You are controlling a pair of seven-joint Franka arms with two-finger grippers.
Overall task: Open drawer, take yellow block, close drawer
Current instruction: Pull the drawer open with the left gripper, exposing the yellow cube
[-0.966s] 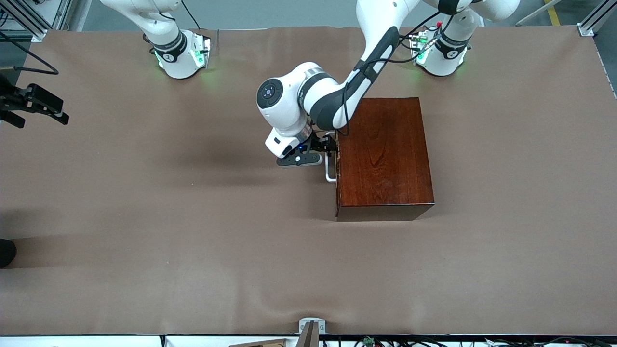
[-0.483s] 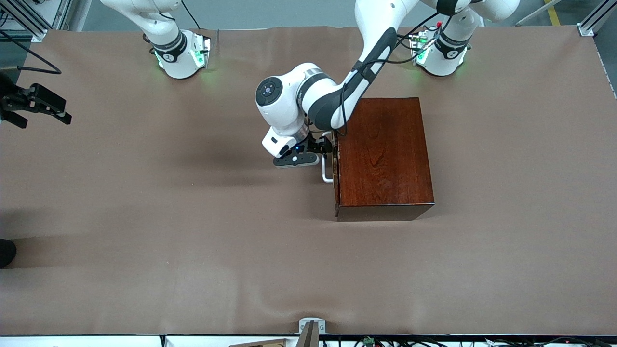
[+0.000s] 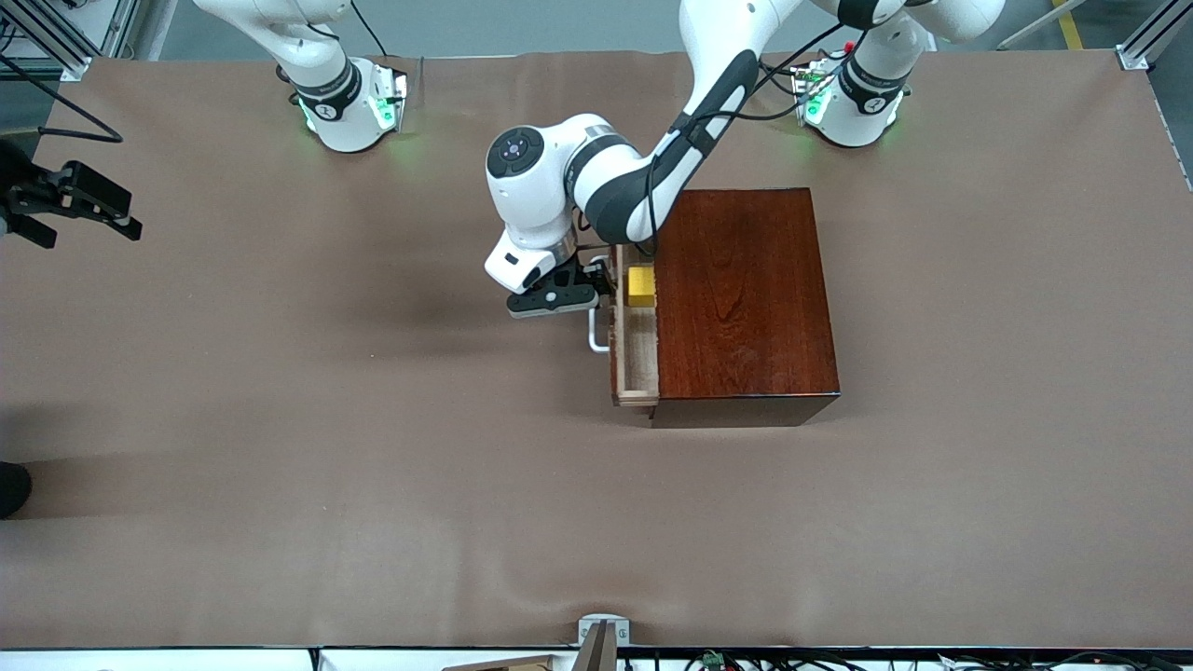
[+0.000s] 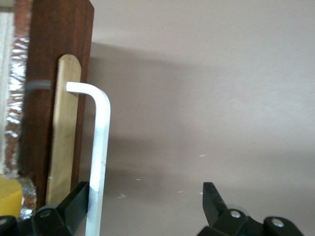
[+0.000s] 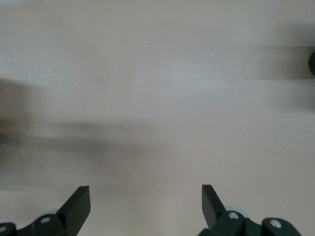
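The dark reddish-brown wooden box (image 3: 746, 298) stands mid-table. Its drawer (image 3: 636, 359) of pale wood is pulled partly out toward the right arm's end. The yellow block (image 3: 641, 284) lies in the drawer, close to the box, and shows in the left wrist view (image 4: 9, 195). My left gripper (image 3: 601, 280) is open in front of the drawer. One finger (image 4: 74, 204) is hooked between the white handle (image 4: 100, 157) and the drawer front, and the other finger is well apart. My right gripper (image 3: 84, 200) waits open over the table's edge at the right arm's end, holding nothing (image 5: 145, 194).
The brown table cover (image 3: 373, 447) spreads all round the box. The arm bases stand along the table's edge farthest from the front camera. A small metal bracket (image 3: 603, 626) sits at the edge nearest the front camera.
The left gripper moved toward the right arm's end with the handle, and the drawer slid out of the box. The yellow block came into view. The right gripper barely shifted.
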